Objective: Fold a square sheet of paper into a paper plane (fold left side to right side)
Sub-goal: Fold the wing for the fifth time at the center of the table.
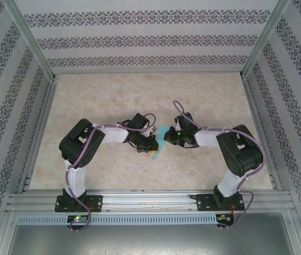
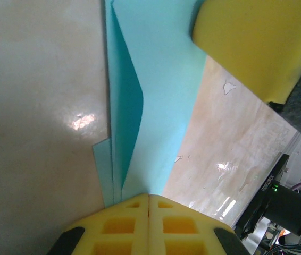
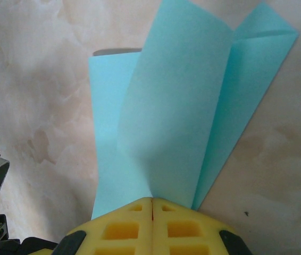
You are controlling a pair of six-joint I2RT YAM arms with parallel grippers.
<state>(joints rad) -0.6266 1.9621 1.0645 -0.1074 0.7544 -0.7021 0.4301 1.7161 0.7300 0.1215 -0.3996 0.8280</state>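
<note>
Holds the paper (image 1: 164, 133) at the middle of the table (image 1: 113, 101), pinched from two sides. Clamps it in the left gripper (image 2: 149, 197), jaws together on the folded layers, just left of the table's middle. Clamps it likewise in the right gripper (image 3: 152, 201), just right of the table's middle. Shows creased turquoise layers bowing apart.

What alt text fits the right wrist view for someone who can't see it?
Shut yellow jaws at the bottom edge pinch the near end of a partly folded turquoise paper, its creased flaps fanning up and away. Beneath lies a beige marbled table.
</note>
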